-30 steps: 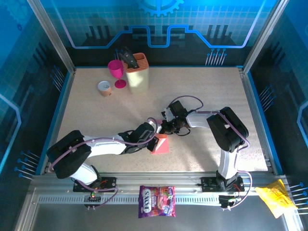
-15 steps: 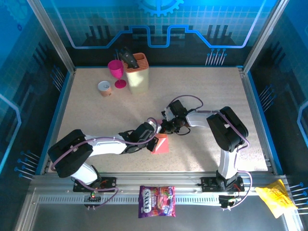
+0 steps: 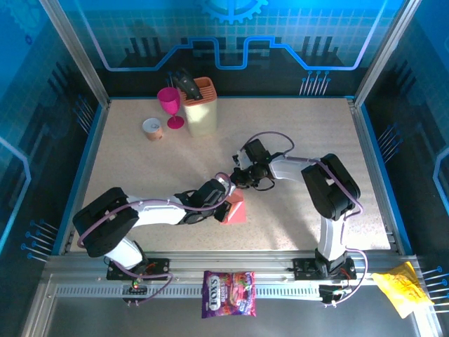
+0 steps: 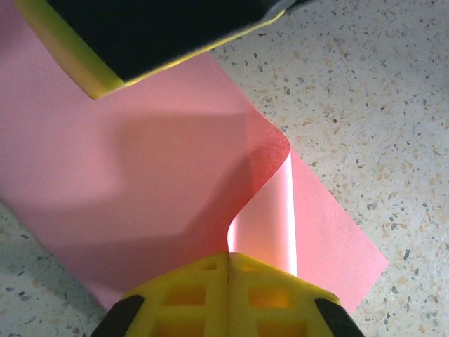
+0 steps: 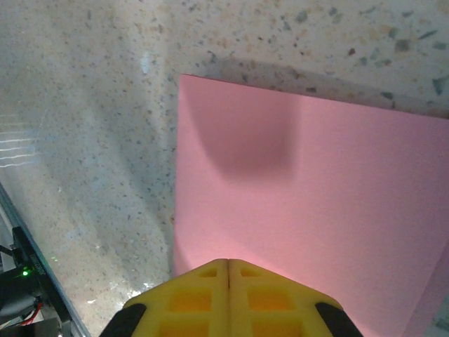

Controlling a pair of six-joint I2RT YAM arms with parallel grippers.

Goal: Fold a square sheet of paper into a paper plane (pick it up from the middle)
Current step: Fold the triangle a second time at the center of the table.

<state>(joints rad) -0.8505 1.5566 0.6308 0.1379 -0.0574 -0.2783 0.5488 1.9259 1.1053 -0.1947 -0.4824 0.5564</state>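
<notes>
Your left gripper (image 4: 228, 261) has its fingers pressed together on a raised curl of the square sheet of paper (image 4: 140, 175), which lies mid-table right at those tips. I judge the pinch is meant to lift a flap for folding. Just past the curl, your right gripper (image 5: 228, 265) is squeezed tight too. The sheet lies flat beneath its tips, not clamped. No dart shape yet. Well beyond both sets of fingers, off to their left, stands the knife block (image 3: 200, 109) with dark handles in its slots. Beside it are a pink goblet (image 3: 169, 102) and a small cup (image 3: 152, 128); I cannot tell what they hold.
</notes>
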